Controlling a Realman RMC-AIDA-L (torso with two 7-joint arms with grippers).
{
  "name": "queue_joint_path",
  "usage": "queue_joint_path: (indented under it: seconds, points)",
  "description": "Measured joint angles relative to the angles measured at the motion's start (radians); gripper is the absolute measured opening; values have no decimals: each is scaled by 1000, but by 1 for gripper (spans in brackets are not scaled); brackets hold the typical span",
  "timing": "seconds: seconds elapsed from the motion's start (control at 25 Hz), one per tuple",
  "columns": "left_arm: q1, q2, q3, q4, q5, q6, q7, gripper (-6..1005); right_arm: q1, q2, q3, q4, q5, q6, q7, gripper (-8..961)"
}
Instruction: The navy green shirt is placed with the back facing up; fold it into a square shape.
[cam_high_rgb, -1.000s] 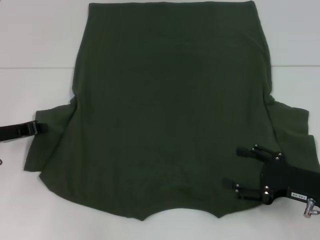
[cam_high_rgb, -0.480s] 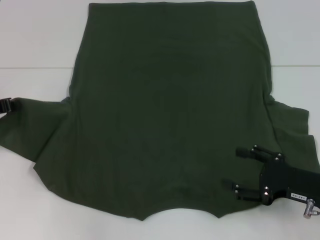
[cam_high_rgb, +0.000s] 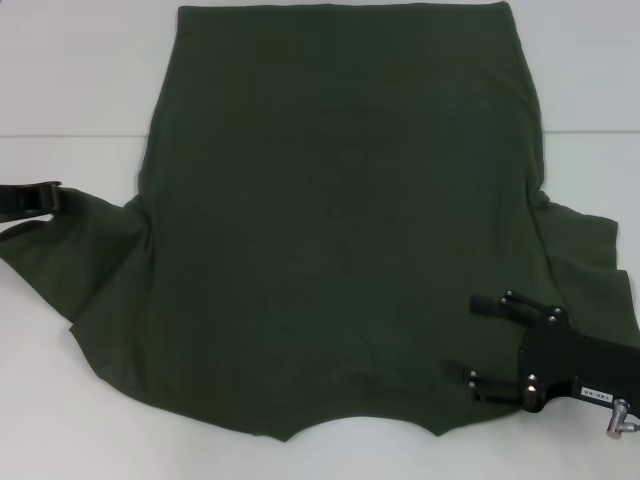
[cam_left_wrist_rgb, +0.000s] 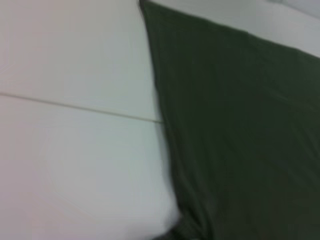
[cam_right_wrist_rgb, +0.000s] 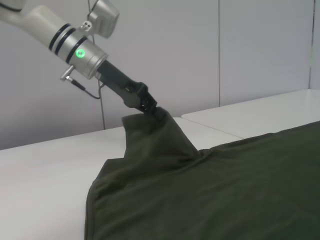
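The left gripper (cam_high_rgb: 48, 196) reaches in from the left edge of the white table (cam_high_rgb: 70, 70), its slim black fingers clenched on the outer end of the left sleeve of the large dark olive-green short-sleeved cotton shirt (cam_high_rgb: 340, 220). In the right wrist view the left arm slants down from a pale grey wrist with a green light to the gripper (cam_right_wrist_rgb: 150, 106), and the sleeve cloth rises from the table in a tented peak to the fingertips; so the sleeve is lifted, while the body of the shirt lies flat.

The right gripper (cam_high_rgb: 478, 345) comes in from the near right corner of the table, its black block and two dark fingers (cam_high_rgb: 492, 304) pointing toward the middle of the shirt. The fingers are spread well apart, released, over the cloth near the right shoulder; whether they touch it cannot be told.

The shirt is spread plain side up over most of the table, its hem at the far edge and the curved neckline at the near edge. Its right sleeve lies flat toward the right edge, just beside the right gripper. The left wrist view shows only the shirt's side edge (cam_left_wrist_rgb: 240, 125) against the white table top, which a thin seam crosses.
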Motion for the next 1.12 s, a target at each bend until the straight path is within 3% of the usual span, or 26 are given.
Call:
queue_joint_path:
  seconds: [0.32, 0.56, 0.84, 0.96, 1.12]
  points:
    - [-96, 6, 94, 41, 32, 151, -191, 49, 0, -1, 0, 1, -2, -1, 0, 942]
    - [-153, -18, 102, 23, 29, 208, -231, 79, 0, 0, 0, 3, -4, -1, 0, 944]
    - [-130, -66, 101, 0, 18, 139, -224, 115, -1, 0, 0, 3, -5, -1, 0, 943]
    - [-109, -70, 94, -27, -45, 124, -217, 130, -1, -1, 0, 3, -5, 1, 0, 942]
    - [-84, -52, 92, -98, -189, 148, -189, 297, -1, -1, -1, 3, -5, 3, 0, 941]
